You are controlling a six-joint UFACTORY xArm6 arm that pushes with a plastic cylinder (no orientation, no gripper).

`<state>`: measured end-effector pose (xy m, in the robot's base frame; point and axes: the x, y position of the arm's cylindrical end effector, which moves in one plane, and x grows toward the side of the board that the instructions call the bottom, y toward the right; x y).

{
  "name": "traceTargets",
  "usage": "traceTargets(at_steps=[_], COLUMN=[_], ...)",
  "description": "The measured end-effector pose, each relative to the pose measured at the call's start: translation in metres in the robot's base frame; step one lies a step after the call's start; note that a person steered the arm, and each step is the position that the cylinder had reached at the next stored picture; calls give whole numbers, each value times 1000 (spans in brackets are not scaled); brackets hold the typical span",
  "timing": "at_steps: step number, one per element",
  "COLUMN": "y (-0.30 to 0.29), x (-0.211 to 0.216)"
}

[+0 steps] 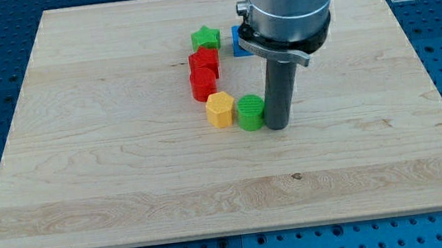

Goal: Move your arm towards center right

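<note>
On the table (pixel 87 189), my tip (pixel 277 126) touches the green cylinder (pixel 250 111), just at its right; there are no fingers. Left sits a yellow block (pixel 220 109), behind it two red blocks (pixel 204 83) (pixel 204 62), then a green star (pixel 205 37) and a blue block (pixel 239 42).

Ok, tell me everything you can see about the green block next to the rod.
The green block looks like a short upright cylinder with faintly ribbed sides, matte like plastic. It stands on the wooden board near the middle, at the lower end of a curved row of blocks. The yellow block sits against its left side in the view. My tip is right against its right side, apparently touching it.
</note>
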<state>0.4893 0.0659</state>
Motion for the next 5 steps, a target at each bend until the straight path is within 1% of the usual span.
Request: traceTargets(at_steps=[1,2,3,4,5], y=[-1,48,128,156,154], x=[-1,4,2,-22,-67])
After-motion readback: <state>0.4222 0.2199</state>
